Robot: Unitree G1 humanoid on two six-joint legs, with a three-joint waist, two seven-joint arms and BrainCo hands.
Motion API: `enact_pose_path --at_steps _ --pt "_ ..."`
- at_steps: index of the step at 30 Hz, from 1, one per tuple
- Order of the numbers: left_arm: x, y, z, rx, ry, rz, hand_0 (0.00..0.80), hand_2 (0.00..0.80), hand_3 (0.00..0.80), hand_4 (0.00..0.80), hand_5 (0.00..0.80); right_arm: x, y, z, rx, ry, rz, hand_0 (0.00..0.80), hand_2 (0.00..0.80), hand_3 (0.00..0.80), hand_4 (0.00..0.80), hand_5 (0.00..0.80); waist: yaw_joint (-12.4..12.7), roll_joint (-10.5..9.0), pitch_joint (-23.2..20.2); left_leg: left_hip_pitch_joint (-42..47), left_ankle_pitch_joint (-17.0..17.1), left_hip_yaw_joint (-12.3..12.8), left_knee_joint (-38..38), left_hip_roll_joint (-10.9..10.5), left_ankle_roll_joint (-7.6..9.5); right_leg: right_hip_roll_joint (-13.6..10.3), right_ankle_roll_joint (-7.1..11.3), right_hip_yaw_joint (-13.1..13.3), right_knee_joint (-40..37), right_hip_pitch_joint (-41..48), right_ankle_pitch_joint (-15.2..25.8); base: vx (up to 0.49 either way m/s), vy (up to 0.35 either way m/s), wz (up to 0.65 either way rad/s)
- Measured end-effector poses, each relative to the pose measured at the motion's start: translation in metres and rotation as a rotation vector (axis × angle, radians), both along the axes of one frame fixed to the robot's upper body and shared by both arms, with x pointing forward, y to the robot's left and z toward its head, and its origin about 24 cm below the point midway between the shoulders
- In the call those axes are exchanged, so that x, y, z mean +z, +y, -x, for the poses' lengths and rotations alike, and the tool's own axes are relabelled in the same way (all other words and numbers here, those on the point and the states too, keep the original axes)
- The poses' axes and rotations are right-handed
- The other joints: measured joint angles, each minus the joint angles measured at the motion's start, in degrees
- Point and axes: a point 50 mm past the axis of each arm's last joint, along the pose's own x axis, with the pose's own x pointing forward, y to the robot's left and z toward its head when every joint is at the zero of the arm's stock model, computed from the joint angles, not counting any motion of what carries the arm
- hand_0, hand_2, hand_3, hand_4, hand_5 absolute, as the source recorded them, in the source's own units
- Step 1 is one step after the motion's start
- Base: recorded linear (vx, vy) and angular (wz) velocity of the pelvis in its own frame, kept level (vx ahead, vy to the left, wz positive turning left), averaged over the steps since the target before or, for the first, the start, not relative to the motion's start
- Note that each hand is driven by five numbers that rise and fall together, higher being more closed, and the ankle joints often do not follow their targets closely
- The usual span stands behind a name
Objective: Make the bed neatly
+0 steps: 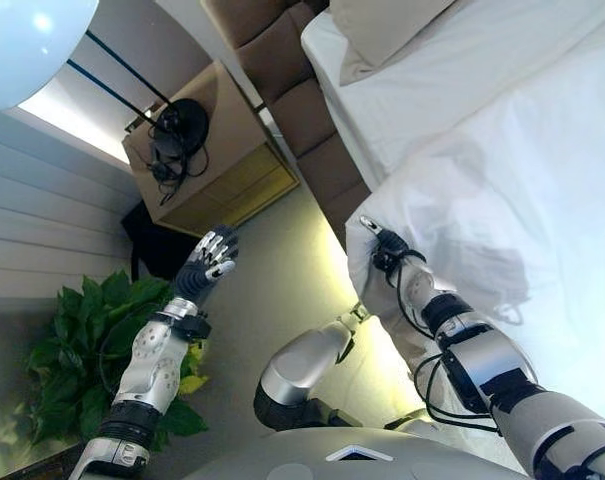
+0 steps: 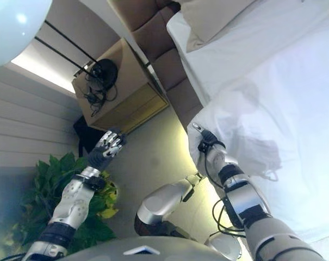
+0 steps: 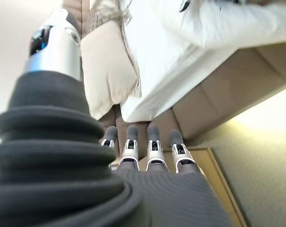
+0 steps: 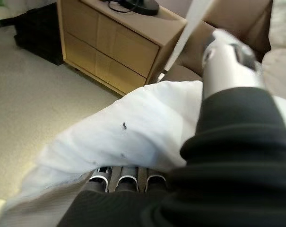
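The bed (image 1: 452,110) filled the right side of the head views, its brown padded side panels (image 1: 302,110) running along the floor edge, and a white duvet (image 1: 522,200) lay over most of it. The duvet's near corner hung off the side of the bed, and there the right hand (image 1: 387,250) met it. In the right wrist view the white cloth (image 4: 133,127) draped over the right hand's fingers (image 4: 120,178), whose tips were hidden under the fold, so whether they were clamped on the cloth or merely lying beneath it could not be told. The thumb stood up above the cloth, apart from the fingers.

The duvet was white and softly rumpled, with shallow creases across its top and a small dark speck near the held corner. A beige pillow (image 1: 382,30) lay at the head of the bed on a white sheet (image 1: 382,100), beyond the duvet's upper edge.

The left hand (image 1: 207,265) was raised over the carpeted floor (image 1: 272,290), well apart from the bed, its fingers (image 3: 152,146) straight, side by side, holding nothing. Past it stood a wooden nightstand (image 1: 207,150) with a black object and cords on top, and a green potted plant (image 1: 92,350) sat near the left arm.
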Motion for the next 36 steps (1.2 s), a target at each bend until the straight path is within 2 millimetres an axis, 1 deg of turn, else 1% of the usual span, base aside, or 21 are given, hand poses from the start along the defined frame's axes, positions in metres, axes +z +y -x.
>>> enact_pose_path --at_steps 3,5,7,9,11,15,16,18,20,22,24,26,27,28,29,32,33,34,35,36 --pt "0.001 0.001 0.001 0.013 -0.018 -0.003 0.0 0.0 0.0 0.0 0.0 -0.025 -0.005 0.024 -0.032 0.066 -0.035 0.0 0.0 0.0 0.0 0.0 0.0 -1.42 -0.7 0.0 0.0 1.0 -0.2 0.5 -0.01 0.2 0.01 0.5 0.0 -0.6 0.0 -0.044 -0.094 -0.15" --pt "0.002 0.002 -0.001 0.023 -0.03 -0.004 0.0 0.0 0.0 0.0 0.0 -0.042 -0.012 0.044 -0.068 0.118 -0.072 0.0 0.0 0.0 0.0 0.0 -1.0 -2.2 -1.0 -0.1 0.0 1.3 -0.2 0.9 -0.07 0.2 -0.01 0.9 0.1 -1.4 0.0 -0.04 -0.056 -0.14" --pt "0.001 0.004 0.0 0.043 -0.03 -0.009 0.0 0.0 0.0 0.0 0.0 -0.055 -0.022 0.062 -0.116 0.155 -0.11 0.0 0.0 0.0 0.0 0.0 -1.8 -2.4 -1.1 -0.2 -0.1 1.9 -0.2 1.3 -0.08 0.4 -0.01 1.7 0.1 -1.7 0.1 -0.035 -0.047 -0.17" --pt "-0.001 0.006 0.001 0.064 -0.028 -0.014 0.0 0.0 0.0 0.0 0.0 -0.064 -0.037 0.077 -0.169 0.17 -0.116 0.0 0.0 0.0 0.0 0.0 -3.2 -2.71 -1.2 -0.5 -0.1 2.6 -0.2 1.8 -0.09 0.6 -0.02 2.5 0.5 -2.6 0.1 -0.031 -0.056 -0.2" --pt "0.0 0.005 0.001 0.072 -0.034 -0.015 0.0 0.0 0.0 0.0 0.0 -0.071 -0.052 0.093 -0.235 0.175 -0.131 0.0 0.0 0.0 0.0 0.0 -3.8 -2.94 -1.2 -0.9 0.0 3.1 -0.2 2.4 -0.09 0.9 -0.11 3.5 0.6 -3.6 0.3 -0.022 -0.06 -0.17" --pt "-0.001 0.007 0.003 0.096 -0.032 -0.021 0.0 0.0 0.0 0.0 0.0 -0.078 -0.079 0.115 -0.316 0.169 -0.149 0.0 0.0 0.0 0.0 0.0 -6.1 -3.25 -1.1 -0.9 0.1 3.9 -0.2 3.0 -0.11 1.2 -0.17 4.1 0.7 -3.9 0.4 -0.023 -0.081 -0.1" --pt "-0.002 0.007 0.003 0.099 -0.029 -0.022 0.0 0.0 0.0 0.0 0.0 -0.076 -0.08 0.114 -0.323 0.15 -0.161 0.0 0.0 0.0 0.0 0.0 -6.2 -3.35 -1.1 -0.9 0.1 4.3 -0.2 3.2 -0.12 1.3 -0.21 4.6 0.8 -4.2 0.5 0.0 -0.084 -0.22" --pt "-0.001 0.007 0.002 0.099 -0.031 -0.022 0.0 0.0 0.0 0.0 0.0 -0.078 -0.087 0.122 -0.342 0.127 -0.177 0.0 0.0 0.0 0.0 0.0 -7.1 -3.75 -1.1 -0.8 0.0 4.7 -0.1 3.7 -0.24 1.7 -0.1 5.1 0.7 -4.4 0.8 0.003 -0.066 -0.15" --pt "-0.001 0.007 0.003 0.1 -0.031 -0.024 0.0 0.0 0.0 0.0 0.0 -0.078 -0.089 0.125 -0.364 0.096 -0.205 0.0 0.0 0.0 0.0 0.0 -8.2 -4.14 -1.0 -0.8 0.0 5.0 0.0 4.1 -0.34 2.0 -0.27 5.3 0.6 -4.5 0.8 -0.013 -0.047 -0.08" --pt "-0.002 0.007 0.003 0.106 -0.03 -0.026 0.0 0.0 0.0 0.0 0.0 -0.076 -0.09 0.125 -0.382 0.054 -0.229 0.0 0.0 0.0 0.0 0.0 -9.4 -4.55 -0.8 -1.0 -0.1 6.2 0.2 4.7 -0.46 2.0 -0.45 5.9 1.1 -5.4 0.8 -0.11 -0.003 -0.17" --pt "-0.001 0.008 0.003 0.123 -0.042 -0.074 0.0 0.0 0.0 0.0 0.0 -0.074 -0.093 0.128 -0.408 0.003 -0.254 0.0 0.0 0.0 0.0 0.0 -10.5 -4.9 -0.6 -0.9 -0.1 7.5 0.2 5.1 -0.39 2.0 -0.52 6.5 1.5 -5.8 0.9 -0.074 -0.002 -0.18" --pt "0.001 0.01 0.003 0.144 -0.061 -0.137 0.0 0.0 0.0 0.0 0.0 -0.071 -0.095 0.127 -0.436 -0.034 -0.268 0.0 0.0 0.0 0.0 0.0 -11.6 -5.14 -0.5 -1.0 -0.1 7.8 0.3 5.4 -0.39 2.0 -0.92 7.2 1.9 -6.6 0.7 -0.037 -0.021 -0.19" --pt "0.002 0.008 0.0 0.153 -0.083 -0.188 0.0 0.0 0.0 0.0 0.0 -0.07 -0.097 0.127 -0.458 -0.053 -0.282 0.0 0.0 0.0 0.0 0.0 -12.8 -5.4 -0.3 -1.0 -0.2 8.6 0.3 5.8 -0.59 2.0 -1.11 8.1 2.2 -7.2 0.7 -0.054 -0.052 -0.3" --pt "0.003 0.008 -0.002 0.166 -0.1 -0.235 0.0 0.0 0.0 0.0 0.0 -0.069 -0.098 0.127 -0.473 -0.077 -0.299 0.0 0.0 0.0 0.0 0.0 -13.3 -5.66 -0.1 -1.2 -0.3 9.2 0.3 6.1 -0.62 2.0 -1.21 8.7 2.6 -8.1 0.7 -0.075 -0.077 -0.29" --pt "0.004 0.006 -0.004 0.182 -0.115 -0.288 0.0 0.0 0.0 0.0 0.0 -0.067 -0.1 0.127 -0.495 -0.105 -0.32 0.0 0.0 0.0 0.0 0.0 -14.6 -5.85 0.0 -1.7 -0.4 9.4 0.3 6.5 -0.65 2.2 -1.34 9.4 3.0 -9.0 0.7 -0.09 -0.082 -0.31" --pt "0.014 0.004 -0.018 0.237 -0.199 -0.436 0.0 0.0 0.0 0.0 0.0 -0.063 -0.105 0.126 -0.552 -0.17 -0.36 0.0 0.0 0.0 0.0 0.0 -17.0 -6.9 1.1 -3.5 -0.3 11.4 1.4 8.3 -0.63 3.2 -1.95 11.4 3.6 -12.2 1.5 -0.124 -0.082 -0.39" --pt "0.021 0.003 -0.024 0.26 -0.238 -0.481 0.0 0.0 0.0 0.0 0.0 -0.061 -0.107 0.125 -0.574 -0.192 -0.374 0.0 0.0 0.0 0.0 0.0 -18.0 -7.55 1.6 -3.9 -0.3 12.0 1.5 8.9 -0.64 3.6 -2.15 11.7 3.6 -13.0 2.0 -0.11 -0.067 -0.47" --pt "0.025 0.002 -0.029 0.286 -0.269 -0.52 0.0 0.0 0.0 0.0 0.0 -0.058 -0.108 0.124 -0.585 -0.214 -0.38 0.0 0.0 0.0 0.0 0.0 -18.8 -8.25 2.2 -4.1 -0.4 12.9 1.6 9.5 -0.74 4.1 -2.21 12.9 3.4 -13.9 2.5 -0.115 -0.078 -0.55" --pt "0.029 0.001 -0.036 0.308 -0.299 -0.56 0.0 0.0 0.0 0.0 0.0 -0.056 -0.11 0.122 -0.594 -0.235 -0.382 0.0 0.0 0.0 0.0 0.0 -19.3 -9.03 2.7 -4.2 -0.4 13.8 1.7 10.4 -0.84 4.6 -2.38 13.3 3.1 -14.5 3.1 -0.11 -0.084 -0.56" --pt "0.033 0.0 -0.04 0.326 -0.322 -0.592 0.0 0.0 0.0 0.0 0.0 -0.053 -0.111 0.121 -0.597 -0.253 -0.387 0.0 0.0 0.0 0.0 0.0 -20.3 -9.57 3.2 -4.5 -0.6 14.2 2.0 10.9 -1.03 5.1 -2.59 14.1 2.8 -14.8 3.5 -0.106 -0.082 -0.49"
